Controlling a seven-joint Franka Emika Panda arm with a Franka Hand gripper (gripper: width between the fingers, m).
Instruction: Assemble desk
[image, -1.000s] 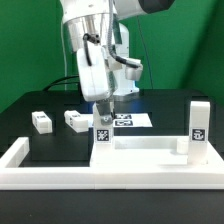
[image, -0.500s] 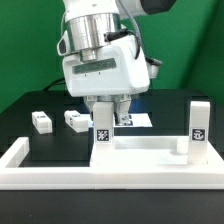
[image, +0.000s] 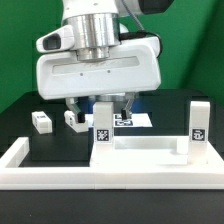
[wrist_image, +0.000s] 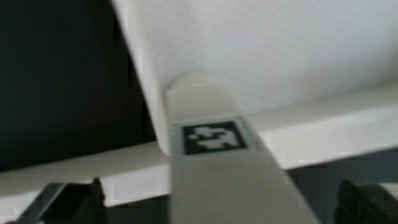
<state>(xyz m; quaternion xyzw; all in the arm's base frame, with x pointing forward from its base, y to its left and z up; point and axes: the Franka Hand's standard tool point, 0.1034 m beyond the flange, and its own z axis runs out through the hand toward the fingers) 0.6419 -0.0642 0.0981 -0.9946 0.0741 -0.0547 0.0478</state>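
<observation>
Hanging over the tabletop panel (image: 145, 150), the gripper (image: 101, 112) is straddling an upright leg (image: 103, 122) that is standing on the panel's corner toward the exterior view's left. The fingers (wrist_image: 63, 203) are standing spread wide, one on each side of the leg, and they are gripping nothing. In the wrist view a clear gap is showing between each dark fingertip and the leg's white sides, so the gripper (wrist_image: 214, 200) is not touching it. The leg (wrist_image: 217, 150) is sitting midway between the fingers, its tagged face turned to the wrist camera and the pale panel surface (wrist_image: 267, 50) lying beyond it.

A second upright leg (image: 199, 120) is standing well apart from the fingers, at the panel's far end toward the exterior view's right. Two loose legs (image: 41, 121) (image: 73, 119) are lying on the black table (image: 50, 140) outside the finger nearer the exterior view's left, the closer one just beside that finger. The marker board (image: 137, 120) is lying flat behind the fingers. The barrier wall (image: 60, 172) is running along the panel's front edge, below the fingers.
</observation>
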